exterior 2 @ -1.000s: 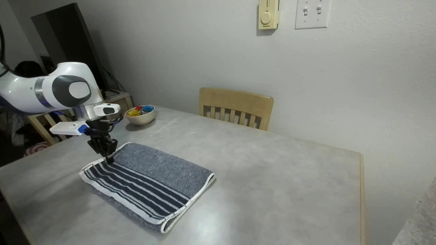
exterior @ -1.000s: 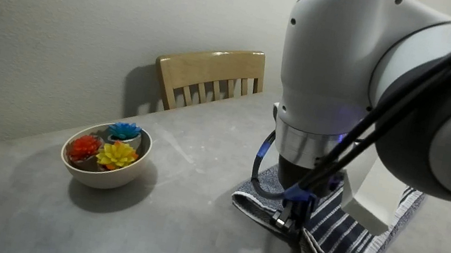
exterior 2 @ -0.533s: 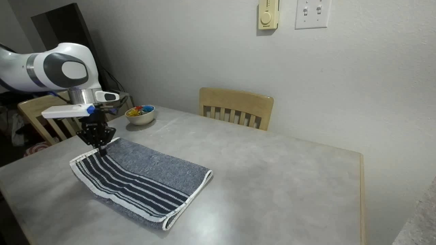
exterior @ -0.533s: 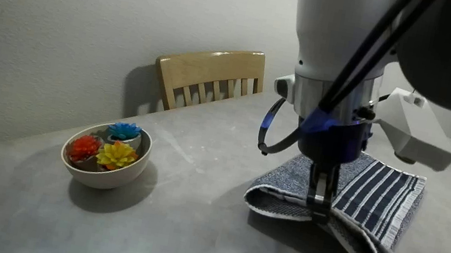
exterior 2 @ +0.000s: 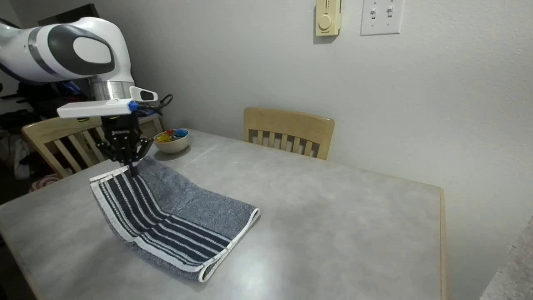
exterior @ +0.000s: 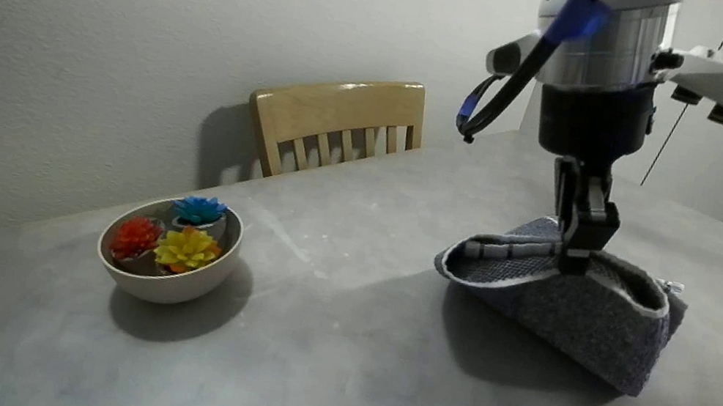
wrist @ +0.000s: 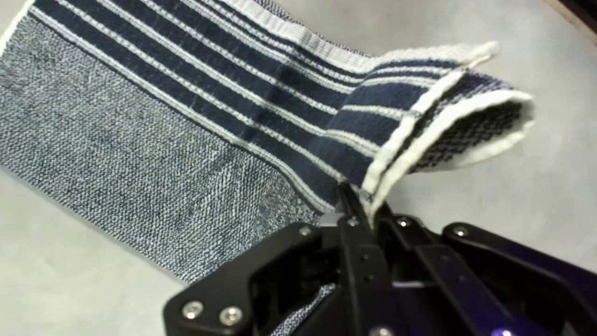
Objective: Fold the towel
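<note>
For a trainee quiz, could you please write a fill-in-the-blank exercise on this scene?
The towel has navy and ____ stripes.
The gripper holds one towel end; the opposite end rests on the ____.
The bowl holds a red plant, a blue plant and a ____ plant.
Missing words: white; table; yellow.

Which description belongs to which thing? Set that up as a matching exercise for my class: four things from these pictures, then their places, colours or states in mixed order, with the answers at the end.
Things
1. towel
2. gripper
3. bowl
4. switch plate

Places, colours and states
A. holding red, yellow and blue flower-like plants
B. mounted on the wall
C. black, clamping a white-trimmed edge
D. striped, one end raised off the table

Pairs: 1-D; 2-C; 3-A; 4-B
</note>
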You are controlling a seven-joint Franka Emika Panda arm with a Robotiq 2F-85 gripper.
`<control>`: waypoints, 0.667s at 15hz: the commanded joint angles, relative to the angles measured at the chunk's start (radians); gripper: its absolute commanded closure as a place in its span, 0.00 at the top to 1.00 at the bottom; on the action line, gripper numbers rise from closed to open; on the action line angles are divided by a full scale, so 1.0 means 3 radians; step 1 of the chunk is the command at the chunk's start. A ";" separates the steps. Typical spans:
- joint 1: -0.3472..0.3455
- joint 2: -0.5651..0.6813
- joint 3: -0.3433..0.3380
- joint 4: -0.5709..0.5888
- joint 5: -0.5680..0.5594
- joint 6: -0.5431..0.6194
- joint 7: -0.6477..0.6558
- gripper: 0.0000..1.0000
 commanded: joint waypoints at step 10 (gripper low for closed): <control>-0.0570 0.0099 -0.0358 0.0229 0.0038 -0.0711 -0.1598 0.02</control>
